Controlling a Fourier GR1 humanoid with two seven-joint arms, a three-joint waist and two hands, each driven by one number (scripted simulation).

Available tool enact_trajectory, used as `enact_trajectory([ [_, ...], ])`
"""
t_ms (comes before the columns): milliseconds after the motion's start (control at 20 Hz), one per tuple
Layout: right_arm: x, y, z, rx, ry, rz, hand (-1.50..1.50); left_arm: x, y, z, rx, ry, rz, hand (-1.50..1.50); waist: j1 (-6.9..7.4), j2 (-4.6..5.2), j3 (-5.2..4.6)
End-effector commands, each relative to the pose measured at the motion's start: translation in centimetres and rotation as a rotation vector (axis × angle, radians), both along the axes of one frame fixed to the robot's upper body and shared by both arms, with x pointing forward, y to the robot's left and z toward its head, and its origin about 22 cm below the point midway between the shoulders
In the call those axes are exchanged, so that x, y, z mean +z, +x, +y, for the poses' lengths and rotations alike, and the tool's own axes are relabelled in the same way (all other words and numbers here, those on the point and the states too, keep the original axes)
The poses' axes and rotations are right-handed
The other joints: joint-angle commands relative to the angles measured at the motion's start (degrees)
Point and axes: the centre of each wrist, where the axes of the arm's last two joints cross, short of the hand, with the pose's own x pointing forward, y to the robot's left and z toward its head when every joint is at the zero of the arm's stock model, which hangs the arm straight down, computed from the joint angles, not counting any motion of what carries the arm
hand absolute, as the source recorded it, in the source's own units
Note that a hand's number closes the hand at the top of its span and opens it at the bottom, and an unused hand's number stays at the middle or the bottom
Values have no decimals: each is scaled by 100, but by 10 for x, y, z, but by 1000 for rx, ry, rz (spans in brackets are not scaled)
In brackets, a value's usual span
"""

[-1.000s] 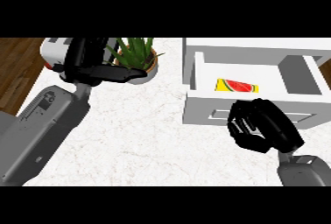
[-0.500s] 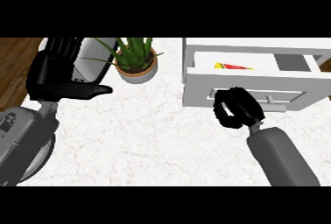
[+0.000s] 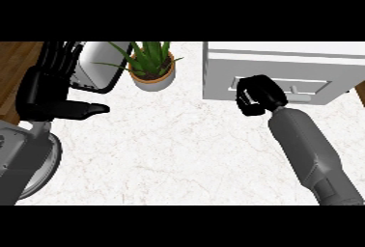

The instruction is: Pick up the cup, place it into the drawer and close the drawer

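Note:
The white drawer unit [image 3: 285, 53] stands at the back right of the counter, and its drawer front [image 3: 317, 88] sits flush with the unit, closed. No cup shows anywhere; the red and yellow thing seen earlier in the drawer is hidden too. My right hand [image 3: 258, 95] rests against the left part of the drawer front with its fingers curled and nothing in them. My left hand [image 3: 46, 94] is at the left edge, open, fingers up and thumb pointing right.
A potted green plant [image 3: 151, 65] stands at the back centre, left of the drawer unit. A white appliance with a dark rim [image 3: 100, 65] sits behind my left hand. The marble counter [image 3: 171, 154] ends at the left on wooden floor [image 3: 13, 72].
The drawer has gone from wide open to closed, with my right hand moving up against its front. The drawer's inside is no longer visible. The left hand moved left, away from the plant.

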Motion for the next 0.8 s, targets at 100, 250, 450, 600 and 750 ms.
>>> enact_trajectory([
  [100,11,20,-16,-84,9,72,150,1,-4,6,-50,-1,-9,-150,199,129,28],
  [250,31,31,-27,-101,41,87,150,-9,-8,1,-68,-12,-1,-150,218,129,28],
  [450,28,29,-32,-118,75,85,150,-8,-5,-9,-104,-18,-13,-150,357,222,39],
  [600,48,33,-60,-122,88,84,150,-13,-5,-3,-102,-17,-6,-150,344,224,34],
  [750,32,28,-50,-122,130,55,150,-15,-5,1,-104,-29,0,-150,376,247,37],
])
